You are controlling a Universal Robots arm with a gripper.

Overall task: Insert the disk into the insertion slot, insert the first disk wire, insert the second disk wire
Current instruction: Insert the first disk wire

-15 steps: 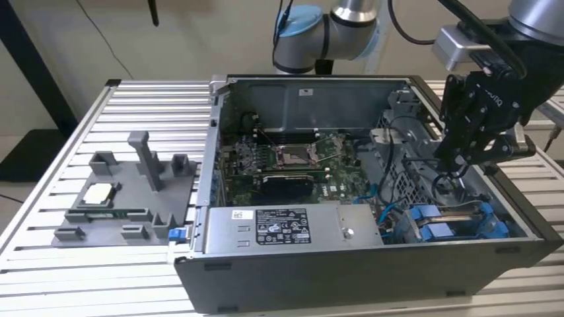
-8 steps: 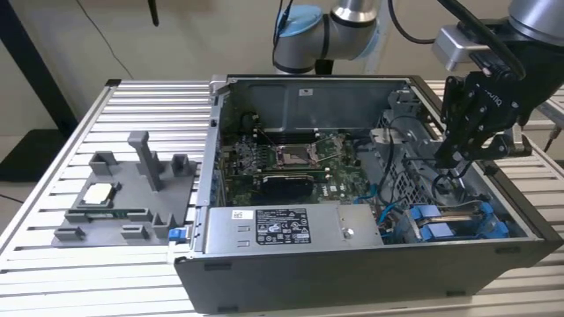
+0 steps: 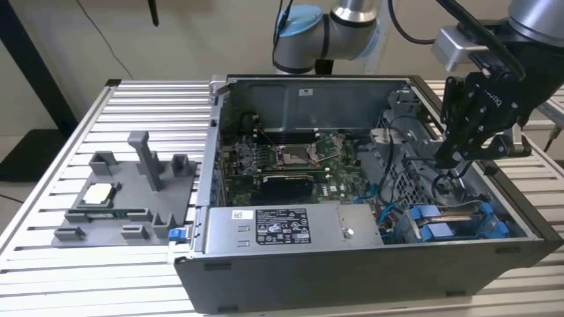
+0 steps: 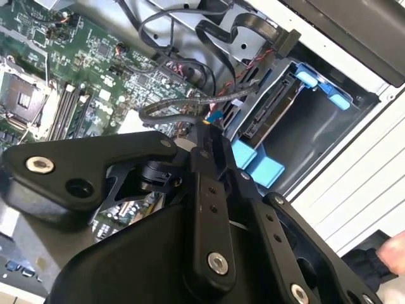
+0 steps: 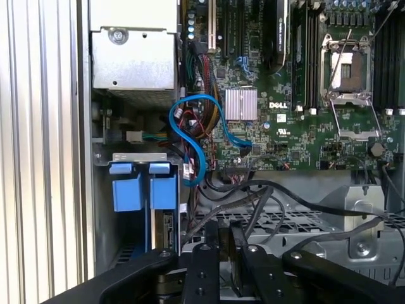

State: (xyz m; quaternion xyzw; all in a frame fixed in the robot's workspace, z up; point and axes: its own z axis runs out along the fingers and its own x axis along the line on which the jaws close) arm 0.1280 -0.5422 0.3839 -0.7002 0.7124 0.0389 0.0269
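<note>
- In the exterior view the hand [image 3: 448,162] hangs inside the open computer case [image 3: 352,277], over the side on the exterior view's right. Its fingers stand close together.
- The disk [image 3: 445,222] lies below the hand, nearer the case's front wall. It is seated in the insertion slot [image 3: 504,228] with its blue carrier showing.
- A grey power-supply box [image 3: 282,226] sits beside the slot on the exterior view's left. The green motherboard [image 3: 291,158] lies behind the box.
- Loose black cables run through the space under the hand.
- The case rests on a slatted table [image 3: 150,105]. A grey fixture tray [image 3: 132,205] sits on the table, apart from the case, on the exterior view's left.
- In the second wrist view the hand [image 4: 209,130] is narrow and pinches the end of a disk wire [image 4: 171,109], a grey sleeved cable with a small plug.
- The disk [image 4: 269,111] sits just beyond the fingertips, deep between the slot's grey walls [image 4: 316,139], with its connector edge facing the hand. Black cables loop above the disk.
- In the first wrist view the hand [image 5: 224,237] holds a dark cable end between its fingers.
- The disk's blue carrier tabs [image 5: 126,193] stand near the hand. A blue cable [image 5: 196,130] curls between the tabs and the motherboard [image 5: 285,126].
</note>
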